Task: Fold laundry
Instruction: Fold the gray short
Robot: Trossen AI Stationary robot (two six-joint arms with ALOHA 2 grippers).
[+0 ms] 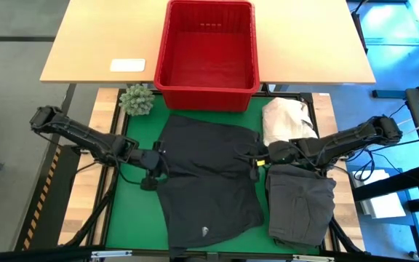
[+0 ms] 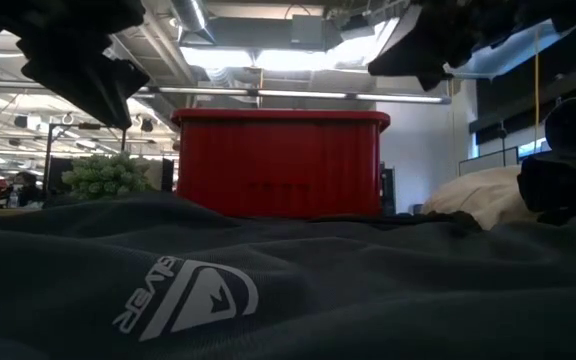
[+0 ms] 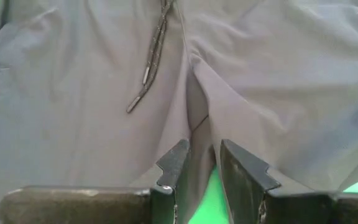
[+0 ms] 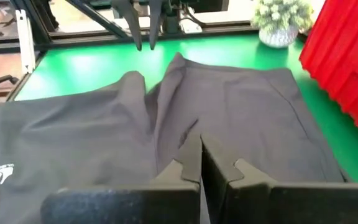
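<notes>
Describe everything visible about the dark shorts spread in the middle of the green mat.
The dark shorts are thin, soft, charcoal-grey cloth, lying spread but rumpled on the green mat, just in front of the red basket. A drawstring trails from the waistband, and a small white logo marks one leg. The left gripper hovers slightly open above one edge; the right gripper is above the opposite edge. The folded grey garment lies beside them.

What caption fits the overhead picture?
Two robot hands, left and right, hover over opposite edges of dark shorts before a red basket.

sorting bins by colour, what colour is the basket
Red, a plastic basket with slotted walls; the high view shows it best.
</notes>
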